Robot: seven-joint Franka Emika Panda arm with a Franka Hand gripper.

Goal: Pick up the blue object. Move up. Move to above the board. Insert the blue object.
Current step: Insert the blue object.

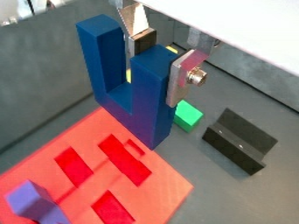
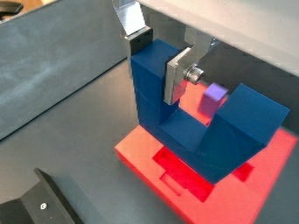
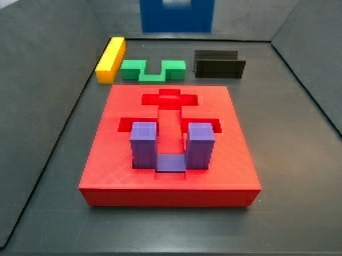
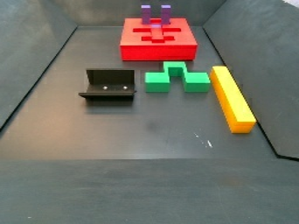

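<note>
My gripper [image 1: 163, 59] is shut on one prong of the blue object [image 1: 146, 96], a U-shaped block hanging prongs-up over the red board [image 1: 70, 131]. Both wrist views show this grip [image 2: 160, 59], with the blue object [image 2: 158, 105] above the board's edge [image 2: 140, 149]. In a side view only the blue object [image 3: 177, 12] shows, at the frame's upper edge behind the board [image 3: 120, 110]. The board [image 4: 135, 48] shows far back in a side view; the gripper is out of frame there.
A purple U-shaped block [image 3: 160, 145] stands in the board's recess, also seen in a side view [image 4: 155, 13]. On the floor beside the board lie a green notched block [image 3: 154, 70], a yellow bar [image 3: 110, 58] and the dark fixture [image 3: 219, 65]. Grey walls enclose the floor.
</note>
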